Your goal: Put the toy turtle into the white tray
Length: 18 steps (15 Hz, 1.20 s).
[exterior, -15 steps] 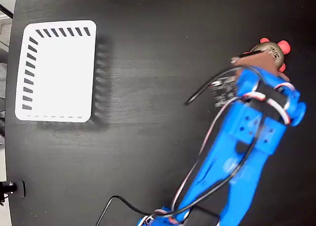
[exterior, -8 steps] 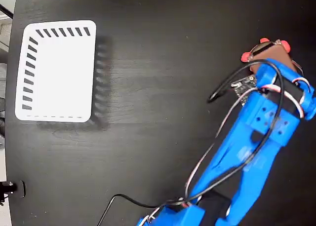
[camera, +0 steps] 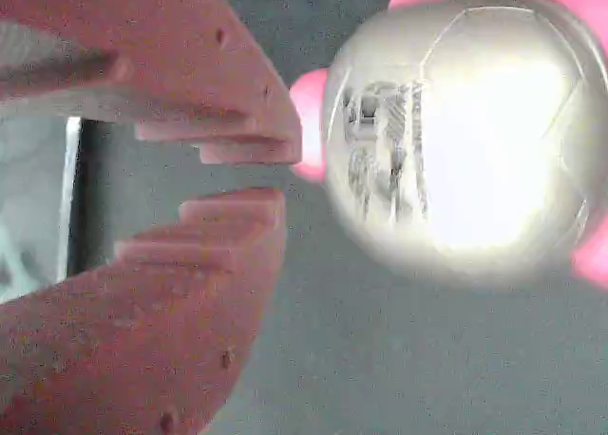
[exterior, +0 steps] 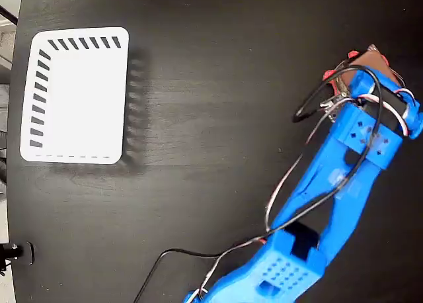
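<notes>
Turtle position: the toy turtle (camera: pixel 470 131) lies on the dark desk (exterior: pixel 211 118) at the far right of the fixed view, mostly hidden there under the blue arm (exterior: pixel 330 190); only pink bits show at the arm's tip.
Jaws: the gripper (camera: pixel 242 179) shows two reddish fingers with only a narrow gap between the tips, nothing between them. Nearly closed, holding nothing.
Jaws to turtle: in the wrist view the shiny shell sits just right of the fingertips, beside them and not between them. One pink leg is close to the upper fingertip; contact cannot be confirmed.
Tray: the white tray (exterior: pixel 76 94) sits at the upper left of the fixed view, well apart from the turtle, with nothing visible in it.
Step in hand: judged to be the approach to the grasp; the turtle is not yet held.
How to do it well: the jaws would need to open wider than the shell, then be centred so one finger falls on each side. The shell is round and glossy, so a grip across its widest part is judged less likely to slip than one near the top.
Edges: the turtle lies near the right border of the fixed view; a push from the near-closed tips could send it further that way.
Open room: the desk between turtle and tray shows no obstacle, only the arm's own cables (exterior: pixel 310 104) near the wrist.
</notes>
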Tool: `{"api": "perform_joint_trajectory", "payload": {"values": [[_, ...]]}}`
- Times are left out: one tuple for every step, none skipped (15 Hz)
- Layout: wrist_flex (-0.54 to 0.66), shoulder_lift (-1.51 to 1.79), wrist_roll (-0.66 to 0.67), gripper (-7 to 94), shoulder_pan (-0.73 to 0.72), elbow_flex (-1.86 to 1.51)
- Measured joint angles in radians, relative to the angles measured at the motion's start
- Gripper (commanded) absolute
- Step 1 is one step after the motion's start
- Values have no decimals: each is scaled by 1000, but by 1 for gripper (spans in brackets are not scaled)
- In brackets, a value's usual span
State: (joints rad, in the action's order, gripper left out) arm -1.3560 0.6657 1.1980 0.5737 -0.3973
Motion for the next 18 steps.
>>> {"api": "perform_joint_trajectory", "payload": {"values": [[-11, -46, 5, 22, 3, 44], [-26, -91, 15, 28, 3, 92], [-37, -117, 25, 34, 5, 126], [-38, -127, 40, 38, 11, 144], [-38, -138, 49, 44, 20, 156], [-38, -149, 58, 48, 26, 158], [-44, -158, 67, 49, 31, 173], [-52, -167, 69, 49, 37, 187], [-54, -173, 75, 53, 44, 196], [-54, -190, 91, 54, 52, 216], [-54, -204, 107, 54, 57, 233], [-54, -216, 118, 54, 61, 249], [-54, -241, 121, 55, 64, 275], [-54, -264, 121, 56, 71, 296], [-54, -281, 121, 58, 77, 316], [-58, -291, 121, 58, 86, 327], [-69, -295, 121, 58, 87, 330], [-71, -308, 129, 58, 84, 341]]}}
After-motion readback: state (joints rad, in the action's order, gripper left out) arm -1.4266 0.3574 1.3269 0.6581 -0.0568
